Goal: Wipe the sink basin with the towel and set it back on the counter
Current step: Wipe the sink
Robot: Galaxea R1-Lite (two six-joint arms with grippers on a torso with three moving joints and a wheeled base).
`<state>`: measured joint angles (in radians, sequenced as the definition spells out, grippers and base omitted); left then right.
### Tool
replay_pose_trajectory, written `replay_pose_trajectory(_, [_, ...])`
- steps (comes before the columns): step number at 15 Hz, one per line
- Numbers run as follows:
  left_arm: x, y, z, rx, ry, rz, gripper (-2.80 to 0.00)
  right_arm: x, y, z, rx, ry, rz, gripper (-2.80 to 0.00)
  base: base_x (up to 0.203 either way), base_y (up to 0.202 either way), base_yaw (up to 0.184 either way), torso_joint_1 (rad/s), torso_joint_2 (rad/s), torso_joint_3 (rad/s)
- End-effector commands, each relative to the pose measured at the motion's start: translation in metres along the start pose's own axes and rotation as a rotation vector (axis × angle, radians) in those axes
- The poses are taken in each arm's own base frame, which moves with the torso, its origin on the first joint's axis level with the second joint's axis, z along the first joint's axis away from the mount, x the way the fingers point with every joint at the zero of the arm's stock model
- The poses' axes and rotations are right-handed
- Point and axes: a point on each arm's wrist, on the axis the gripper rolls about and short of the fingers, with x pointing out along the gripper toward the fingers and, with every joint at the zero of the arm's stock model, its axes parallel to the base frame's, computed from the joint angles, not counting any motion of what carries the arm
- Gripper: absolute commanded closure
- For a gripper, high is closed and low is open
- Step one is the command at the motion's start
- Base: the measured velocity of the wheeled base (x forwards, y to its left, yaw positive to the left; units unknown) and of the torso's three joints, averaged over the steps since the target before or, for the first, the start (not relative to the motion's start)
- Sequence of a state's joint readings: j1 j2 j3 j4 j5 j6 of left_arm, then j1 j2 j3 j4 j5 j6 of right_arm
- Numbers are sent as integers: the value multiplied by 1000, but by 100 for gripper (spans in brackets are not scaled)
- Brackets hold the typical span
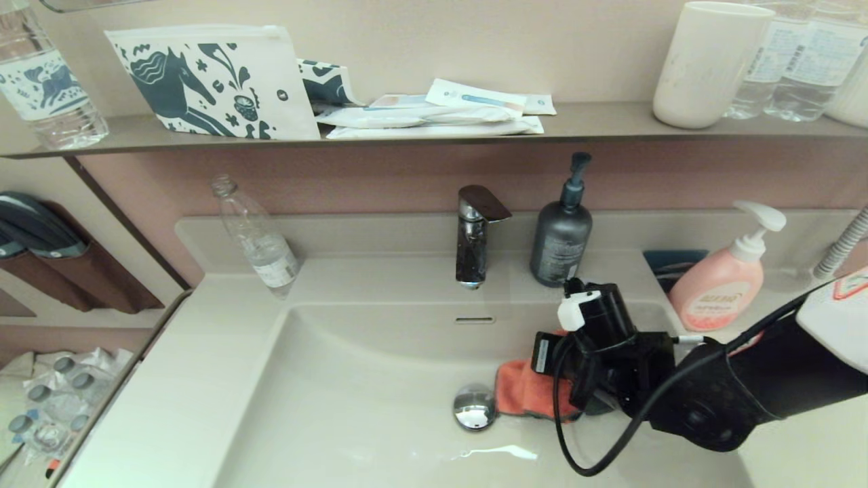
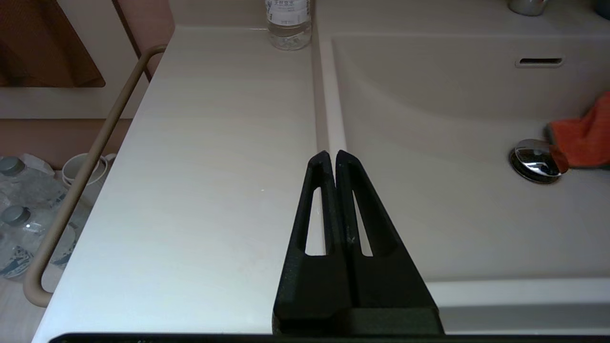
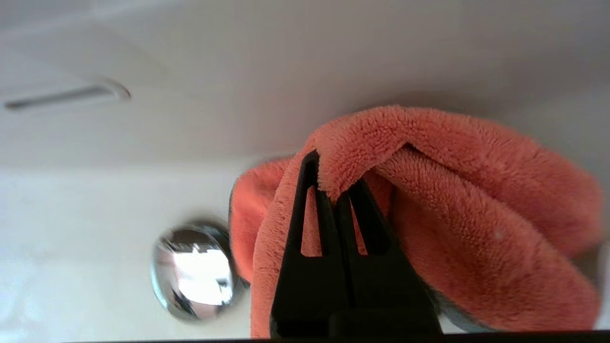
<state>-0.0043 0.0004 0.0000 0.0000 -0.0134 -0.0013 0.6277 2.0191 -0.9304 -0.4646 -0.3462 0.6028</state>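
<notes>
My right arm reached in from the right side, bent down into the sink basin (image 1: 352,379), with its wrist tipped toward the bottom. My right pincer (image 3: 333,183) was clamped on a fold of the towel (image 3: 476,200), the orange pile bunched around both tips. The towel lay on the basin floor just right of the drain stopper (image 1: 475,407), its edge touching the chrome rim. My left pincer (image 2: 332,155) hung over the surface (image 2: 214,166) to the left of the basin, near its edge, the tips pressed together with nothing between them. A clear bottle (image 1: 258,237) stood at the surface's back left corner.
</notes>
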Motion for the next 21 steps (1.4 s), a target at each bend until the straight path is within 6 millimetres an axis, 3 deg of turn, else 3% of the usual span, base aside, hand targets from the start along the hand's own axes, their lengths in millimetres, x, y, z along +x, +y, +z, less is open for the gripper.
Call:
replay_pose_trajectory(1, [0,0,0,0,0,1,0,26,7,-10,2,21,-10,0,0,0,0,0,0,0])
replay_pose_trajectory(4, [0,0,0,0,1,-1,0,48,6,-20,-7,36,-46,0,0,0,0,0,0,0])
replay_pose_trajectory(8, [0,0,0,0,0,-1,0,51,-11,-24,-35,115,-135,0,0,0,0,0,0,0])
replay_pose_trajectory(12, [0,0,0,0,0,0,0,21,-22,-23,-98,266,-251,0,0,0,0,0,0,0])
replay_pose_trajectory(17, [0,0,0,0,1,0,0,-20,-21,-40,-176,463,-359,0,0,0,0,0,0,0])
replay_pose_trajectory(21, [0,0,0,0,1,0,0,-32,-12,-72,-233,529,-343,0,0,0,0,0,0,0])
